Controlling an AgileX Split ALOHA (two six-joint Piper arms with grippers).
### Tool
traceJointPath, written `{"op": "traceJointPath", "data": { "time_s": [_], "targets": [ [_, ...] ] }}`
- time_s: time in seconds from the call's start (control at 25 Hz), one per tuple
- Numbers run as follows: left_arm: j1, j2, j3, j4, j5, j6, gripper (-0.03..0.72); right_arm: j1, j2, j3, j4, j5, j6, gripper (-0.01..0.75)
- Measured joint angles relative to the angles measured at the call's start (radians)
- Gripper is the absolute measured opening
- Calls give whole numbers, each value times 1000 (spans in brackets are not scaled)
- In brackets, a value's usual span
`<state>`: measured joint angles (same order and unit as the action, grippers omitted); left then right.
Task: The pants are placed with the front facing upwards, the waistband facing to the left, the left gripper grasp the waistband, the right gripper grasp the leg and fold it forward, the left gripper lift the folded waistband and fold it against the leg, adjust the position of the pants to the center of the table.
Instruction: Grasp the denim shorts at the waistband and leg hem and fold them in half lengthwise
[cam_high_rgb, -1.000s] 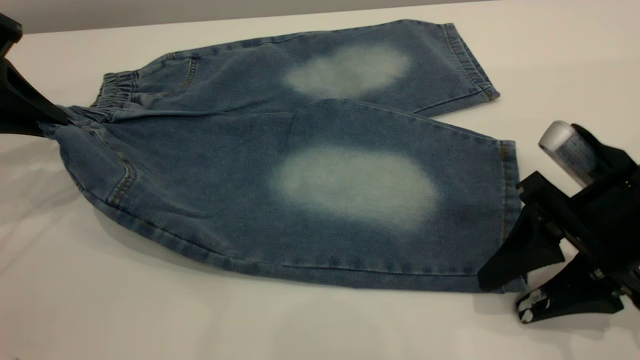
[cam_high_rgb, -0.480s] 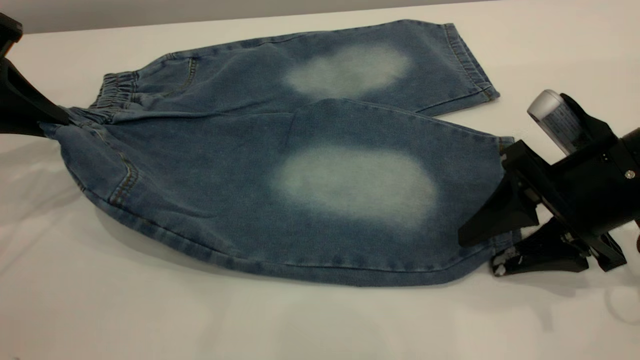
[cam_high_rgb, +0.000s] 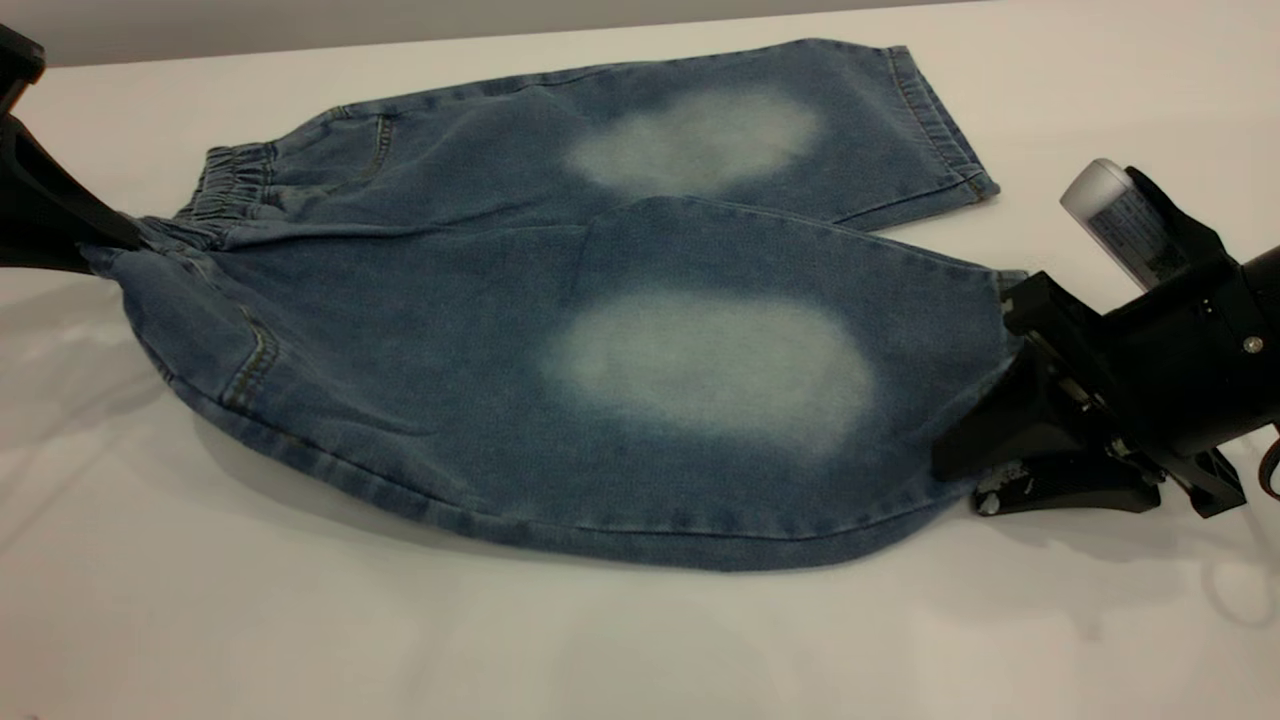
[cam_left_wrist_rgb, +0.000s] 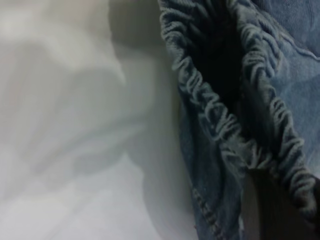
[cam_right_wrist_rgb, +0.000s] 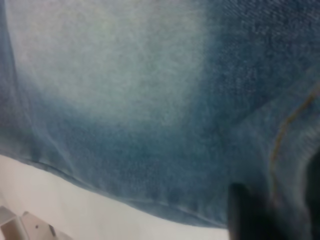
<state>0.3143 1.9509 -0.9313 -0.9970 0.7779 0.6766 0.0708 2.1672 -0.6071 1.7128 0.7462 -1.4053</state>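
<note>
Blue denim pants (cam_high_rgb: 640, 360) lie front up on the white table (cam_high_rgb: 300, 620), with the ruffled waistband (cam_high_rgb: 225, 185) at the left. My left gripper (cam_high_rgb: 95, 255) sits at the near end of the waistband and is shut on it. In the left wrist view the gathered waistband (cam_left_wrist_rgb: 200, 95) gapes open and one dark finger (cam_left_wrist_rgb: 272, 210) lies against it. My right gripper (cam_high_rgb: 970, 475) is shut on the hem corner of the near leg (cam_high_rgb: 700, 370), one finger above the denim and one under it. The right wrist view shows the leg (cam_right_wrist_rgb: 150, 100) close up beside a dark finger (cam_right_wrist_rgb: 245, 215).
The far leg (cam_high_rgb: 700, 140) lies flat toward the back of the table, its hem pointing right. Bare white table surface (cam_high_rgb: 1100, 620) runs along the front and to the right of the pants. The table's back edge (cam_high_rgb: 400, 40) is just behind the far leg.
My right gripper has moved left onto the near leg's hem and closed on it, bunching that corner. The left gripper and the waistband have not moved.
</note>
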Motion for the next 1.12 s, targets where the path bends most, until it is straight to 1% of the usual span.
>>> {"op": "traceJointPath", "data": {
  "time_s": [0.08, 0.16, 0.28, 0.52, 0.72, 0.92, 1.04, 1.12],
  "targets": [
    [0, 0, 0, 0, 4, 0, 109, 0, -2, 0, 0, 45, -17, 61],
    [0, 0, 0, 12, 15, 0, 109, -1, -9, 0, -15, 90, -16, 22],
    [1, -1, 0, 44, 27, 0, 109, -18, -48, 3, -64, 141, 18, 16],
    [1, -82, 5, 126, 93, -14, 109, -109, -215, 14, -258, 134, 196, 17],
    [1, -209, 15, 225, 119, -87, 109, -172, -398, 14, -449, 138, 395, 17],
    [-5, -324, 19, 301, 186, -169, 109, -175, -607, 14, -647, 156, 601, 17],
    [-37, -376, 53, 302, 198, -190, 109, -175, -719, 14, -782, 197, 728, 17],
    [-68, -405, 92, 300, 178, -190, 109, -175, -790, 13, -859, 213, 787, 17]
  ]
}}
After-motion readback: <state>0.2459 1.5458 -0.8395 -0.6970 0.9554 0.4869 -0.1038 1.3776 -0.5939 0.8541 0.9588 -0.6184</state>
